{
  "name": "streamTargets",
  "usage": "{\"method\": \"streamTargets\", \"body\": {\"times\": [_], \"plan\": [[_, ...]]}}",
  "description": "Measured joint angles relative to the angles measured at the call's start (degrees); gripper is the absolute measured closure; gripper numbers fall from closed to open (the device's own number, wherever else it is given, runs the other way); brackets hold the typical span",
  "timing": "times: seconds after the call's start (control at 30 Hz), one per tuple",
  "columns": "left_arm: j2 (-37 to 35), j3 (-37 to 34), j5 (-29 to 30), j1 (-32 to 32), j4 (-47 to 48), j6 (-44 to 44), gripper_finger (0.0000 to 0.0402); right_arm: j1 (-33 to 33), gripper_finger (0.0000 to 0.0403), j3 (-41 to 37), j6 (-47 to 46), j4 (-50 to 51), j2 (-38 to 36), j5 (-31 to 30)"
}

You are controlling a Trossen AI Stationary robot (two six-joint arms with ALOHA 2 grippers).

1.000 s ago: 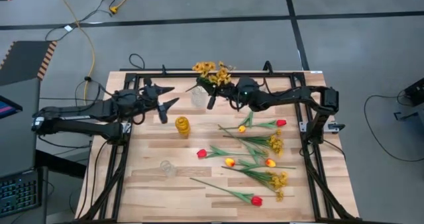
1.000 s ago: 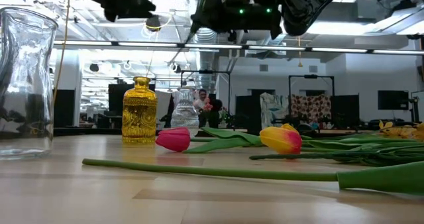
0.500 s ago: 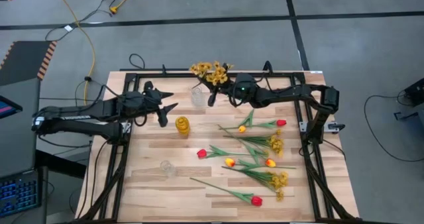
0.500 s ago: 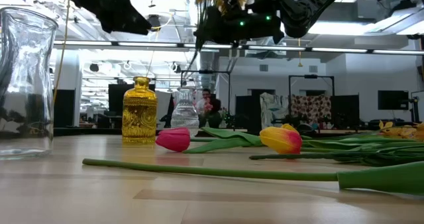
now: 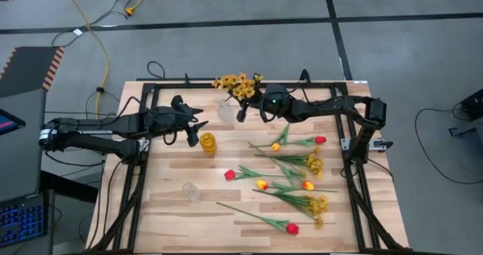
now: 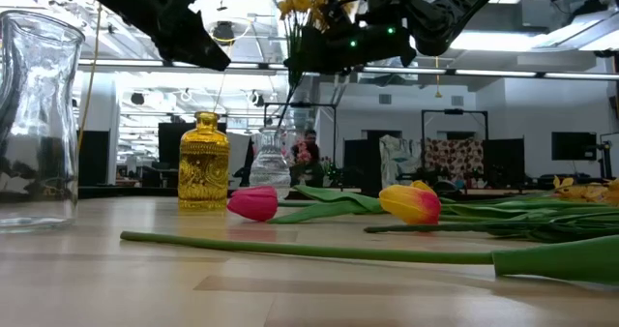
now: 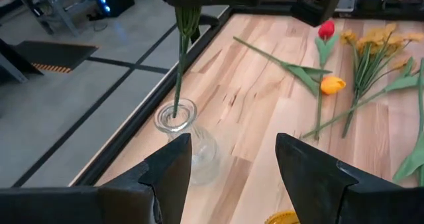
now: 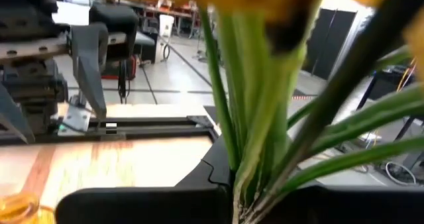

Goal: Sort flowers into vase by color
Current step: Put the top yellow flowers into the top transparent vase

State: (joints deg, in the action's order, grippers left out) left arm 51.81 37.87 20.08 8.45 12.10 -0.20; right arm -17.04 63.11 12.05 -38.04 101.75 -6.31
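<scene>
My right gripper [image 5: 243,110] is shut on a bushy mustard-yellow spray [image 5: 235,85] above the small clear vase [image 5: 225,109] at the table's far edge. The spray's stem [image 7: 179,65] runs down into that vase's mouth [image 7: 175,112]. My left gripper [image 5: 199,119] hovers open just left of the clear vase and above the yellow glass vase [image 5: 207,142], touching nothing. Red tulips, yellow-orange tulips and more sprays [image 5: 290,176] lie flat on the right half of the table. My right gripper pinches the spray's bundled stems [image 8: 242,184] between its two fingers, just below the blossoms. The fingers come in about level from the table's right side, across the stem. The spray stands nearly upright with its lower stem end [image 7: 176,108] inside the clear vase's mouth.
A second clear glass vase [image 5: 192,191] stands near the table's near-left part and looms large in the low view [image 6: 39,114]. A long red tulip [image 5: 264,221] lies near the near edge. The left half of the tabletop [image 5: 166,172] holds the three vases. A black frame [image 5: 143,89] rims the table.
My right gripper has shifted slightly toward the table's left and tipped the spray upright; its stem end has come down into the clear vase's mouth. My left gripper, still open, has moved lower, closer to the two vases.
</scene>
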Motion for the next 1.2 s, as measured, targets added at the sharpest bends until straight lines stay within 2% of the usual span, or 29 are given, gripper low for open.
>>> {"method": "streamTargets", "body": {"times": [0.37,1.0,1.2], "plan": [[-0.2,0.0,0.0,0.0,-3.1,0.0,0.0194,-0.1,0.036,0.0,-1.1,1.6,0.7,0.0],[-0.2,0.0,0.0,0.0,-3.1,0.0,0.0194,-1.5,0.036,0.0,-5.6,2.9,0.7,0.2],[-0.2,0.0,0.0,0.0,-3.1,0.0,0.0194,-1.5,0.0346,0.0,-5.6,2.9,0.7,0.2]]}}
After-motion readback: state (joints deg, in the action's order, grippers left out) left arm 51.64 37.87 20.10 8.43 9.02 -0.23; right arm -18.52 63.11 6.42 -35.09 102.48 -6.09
